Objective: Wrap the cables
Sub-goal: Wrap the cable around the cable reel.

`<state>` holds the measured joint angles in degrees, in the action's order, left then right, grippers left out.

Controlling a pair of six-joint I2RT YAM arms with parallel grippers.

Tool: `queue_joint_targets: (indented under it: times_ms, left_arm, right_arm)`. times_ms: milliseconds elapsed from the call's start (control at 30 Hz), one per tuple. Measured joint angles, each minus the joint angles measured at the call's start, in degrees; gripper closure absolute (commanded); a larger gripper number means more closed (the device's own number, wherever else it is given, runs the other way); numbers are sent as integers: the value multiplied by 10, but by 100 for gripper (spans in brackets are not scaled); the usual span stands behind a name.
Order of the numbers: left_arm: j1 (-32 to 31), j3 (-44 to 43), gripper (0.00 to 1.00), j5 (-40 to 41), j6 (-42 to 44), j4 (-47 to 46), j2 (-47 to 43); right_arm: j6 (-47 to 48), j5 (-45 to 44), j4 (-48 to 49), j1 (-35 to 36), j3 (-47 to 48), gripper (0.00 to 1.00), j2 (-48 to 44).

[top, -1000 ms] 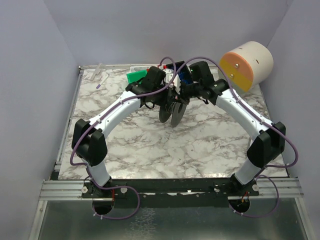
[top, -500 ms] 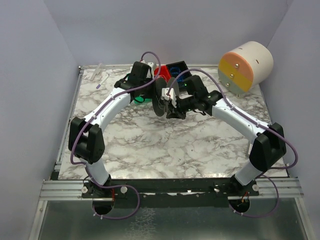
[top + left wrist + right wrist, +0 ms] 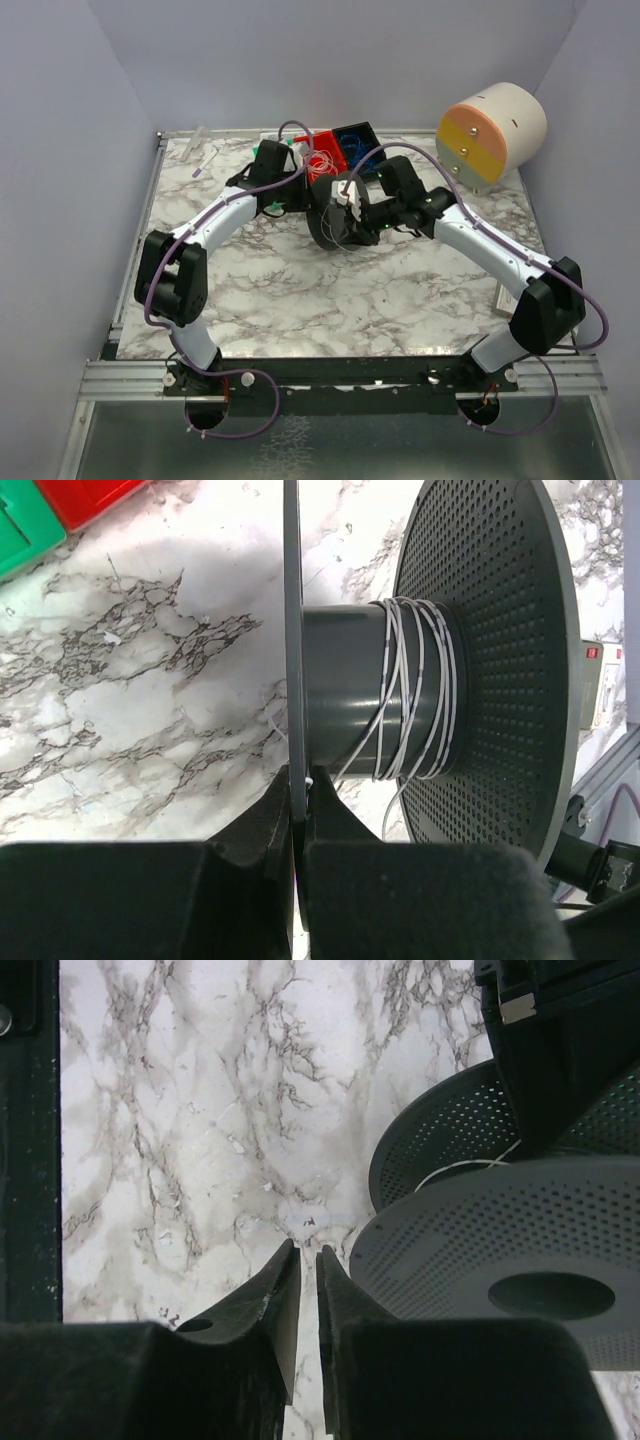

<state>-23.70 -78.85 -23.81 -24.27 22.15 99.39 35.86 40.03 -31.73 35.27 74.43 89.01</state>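
Observation:
A dark grey perforated spool (image 3: 335,215) is held above the marble table, with a thin whitish cable (image 3: 415,690) wound several turns round its hub. One loose end hangs down. My left gripper (image 3: 297,780) is shut on the edge of the spool's thin flange (image 3: 292,630). My right gripper (image 3: 308,1260) hovers over bare marble just in front of the other flange (image 3: 500,1250). Its jaws stand a narrow gap apart with nothing between them. More whitish cable lies in the red bin (image 3: 322,155).
A black bin (image 3: 355,138) with blue inside stands behind the spool, and a green bin (image 3: 20,540) sits beside the red one. A cream cylinder with an orange and yellow face (image 3: 490,130) stands at the back right. Small clear tubes (image 3: 205,160) lie back left.
Both grippers have come lower, and the left wrist has turned. The right gripper's jaws have parted slightly.

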Motion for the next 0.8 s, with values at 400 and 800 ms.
queue_joint_targets:
  times_ms: [400, 800]
  left_arm:
    - [15, 88, 100, -94, -65, -129, -5]
    - [35, 185, 100, -145, -156, -251, -2]
  right_arm:
    - [0, -40, -10, -8, -70, 79, -36]
    - [-30, -50, 32, -76, -85, 77, -35]
